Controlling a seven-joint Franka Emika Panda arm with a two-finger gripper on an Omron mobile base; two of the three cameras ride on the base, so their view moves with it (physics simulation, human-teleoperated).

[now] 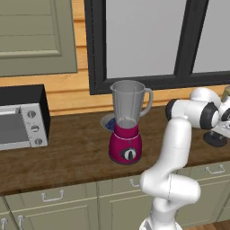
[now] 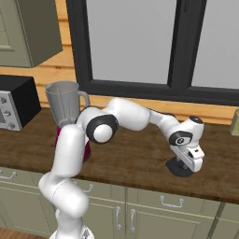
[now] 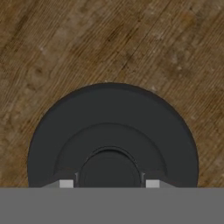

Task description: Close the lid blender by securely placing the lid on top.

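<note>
The blender (image 1: 127, 121), a magenta base with a dial under a tall clear grey jar, stands open-topped on the wooden counter; my arm partly hides it (image 2: 63, 107) in the right base view. Far to its right the black round lid (image 3: 109, 127) lies flat on the counter (image 2: 179, 167), and it also shows under the hand (image 1: 215, 140). My gripper (image 3: 109, 183) points straight down onto the lid. Its fingertips (image 3: 65, 183) stand on either side of the lid's raised centre knob, with a thin gap showing, so it is open. In the side views the hand (image 2: 186, 161) sits just above the lid.
A silver and black toaster oven (image 1: 20, 119) stands at the counter's left end. Behind the blender's base lies a bluish plate (image 1: 108, 122). A small tan object (image 2: 235, 122) sits at the far right, by the dark-framed window (image 1: 143, 40). Cabinet drawers (image 1: 134, 188) run below.
</note>
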